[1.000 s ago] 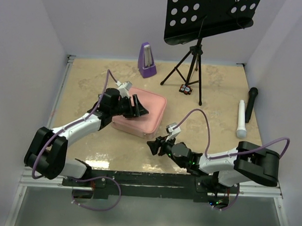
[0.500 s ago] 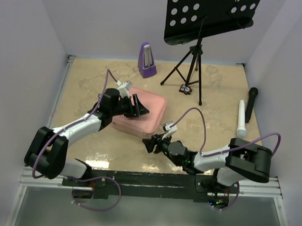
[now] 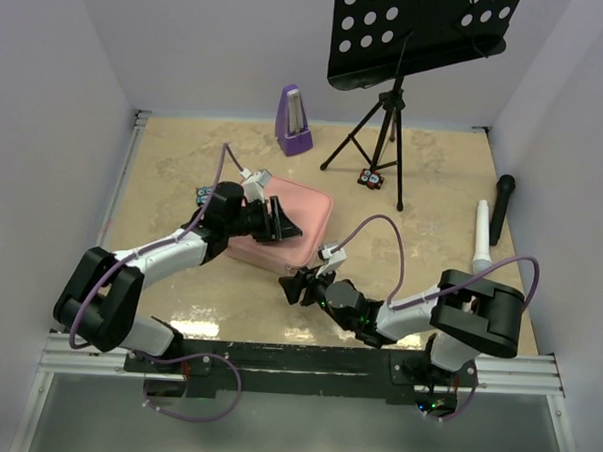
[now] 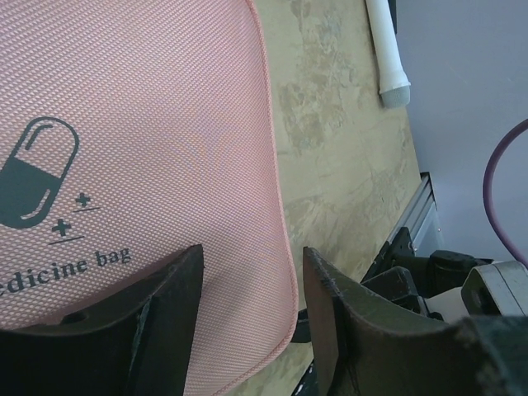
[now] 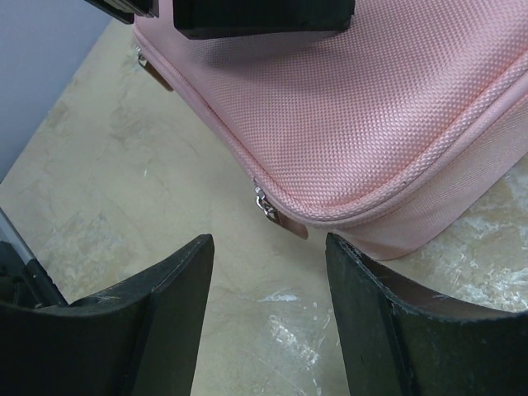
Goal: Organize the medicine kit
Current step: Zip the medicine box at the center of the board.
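Observation:
The medicine kit [image 3: 307,221] is a pink zip case lying closed and flat on the table; its pill logo [image 4: 37,169] shows in the left wrist view. My left gripper [image 3: 285,220] hovers over the kit's near right edge, open. One finger [image 4: 157,318] is above the lid and the other [image 4: 346,330] is past the edge [image 4: 252,280]. My right gripper [image 3: 291,286] is open and low on the table at the kit's near corner. The zip pull [image 5: 276,216] lies just beyond its fingertips [image 5: 268,247]. The left gripper's fingers [image 5: 256,16] show above the kit [image 5: 371,107].
A purple metronome [image 3: 293,121] stands at the back. A black music stand [image 3: 380,139] spreads its tripod legs behind the kit, with a small packet [image 3: 370,179] at its foot. A white cylinder [image 3: 481,239] and a black microphone [image 3: 502,207] lie right. Another small packet [image 3: 202,194] lies left.
My right gripper has slid left along the table up to the kit's near corner. My left gripper has shifted slightly over the lid and its jaws have narrowed somewhat.

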{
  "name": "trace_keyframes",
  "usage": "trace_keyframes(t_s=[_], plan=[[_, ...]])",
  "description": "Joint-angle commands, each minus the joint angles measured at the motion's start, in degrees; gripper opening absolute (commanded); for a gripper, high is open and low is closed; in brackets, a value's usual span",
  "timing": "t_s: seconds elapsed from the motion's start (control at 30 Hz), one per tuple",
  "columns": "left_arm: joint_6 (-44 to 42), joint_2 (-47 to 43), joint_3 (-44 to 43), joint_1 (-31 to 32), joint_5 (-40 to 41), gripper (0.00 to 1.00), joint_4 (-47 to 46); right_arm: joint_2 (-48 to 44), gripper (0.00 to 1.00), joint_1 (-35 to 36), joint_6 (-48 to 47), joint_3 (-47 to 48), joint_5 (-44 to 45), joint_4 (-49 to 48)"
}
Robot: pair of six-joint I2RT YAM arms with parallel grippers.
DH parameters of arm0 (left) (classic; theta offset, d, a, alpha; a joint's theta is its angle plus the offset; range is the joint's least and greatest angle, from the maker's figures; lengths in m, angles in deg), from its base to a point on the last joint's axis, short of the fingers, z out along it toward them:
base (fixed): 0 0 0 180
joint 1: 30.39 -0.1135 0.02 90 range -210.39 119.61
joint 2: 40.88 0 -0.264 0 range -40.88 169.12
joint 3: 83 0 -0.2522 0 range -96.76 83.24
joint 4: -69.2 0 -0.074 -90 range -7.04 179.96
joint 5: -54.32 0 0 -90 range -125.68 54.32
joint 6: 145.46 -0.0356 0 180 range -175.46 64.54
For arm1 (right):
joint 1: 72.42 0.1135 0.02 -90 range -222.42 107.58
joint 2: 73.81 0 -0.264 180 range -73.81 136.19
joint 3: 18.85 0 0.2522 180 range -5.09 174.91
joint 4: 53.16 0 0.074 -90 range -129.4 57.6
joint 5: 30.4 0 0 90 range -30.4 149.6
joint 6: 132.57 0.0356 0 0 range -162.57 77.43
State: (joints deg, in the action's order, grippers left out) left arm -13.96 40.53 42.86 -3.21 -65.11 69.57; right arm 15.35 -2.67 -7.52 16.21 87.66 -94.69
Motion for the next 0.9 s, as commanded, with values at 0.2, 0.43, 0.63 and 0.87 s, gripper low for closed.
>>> trace_keyframes(t_s=[0.2,0.43,0.63,0.87], plan=[[0.08,3.76,1.53,0.33,2.45,0.52,0.29,1.62,0.6,0.38,3.62,2.69,4.73,-2.81],[0.34,4.73,2.06,0.33,4.38,0.5,1.79,2.5,0.59,0.38,4.42,3.48,5.08,-3.07],[0.78,5.43,2.68,0.33,4.73,0.49,1.26,3.56,0.57,0.38,4.77,4.45,5.52,-2.72],[0.96,5.87,3.12,0.33,4.91,0.48,1.08,4.87,0.54,0.38,5.47,5.86,6.66,-2.46]])
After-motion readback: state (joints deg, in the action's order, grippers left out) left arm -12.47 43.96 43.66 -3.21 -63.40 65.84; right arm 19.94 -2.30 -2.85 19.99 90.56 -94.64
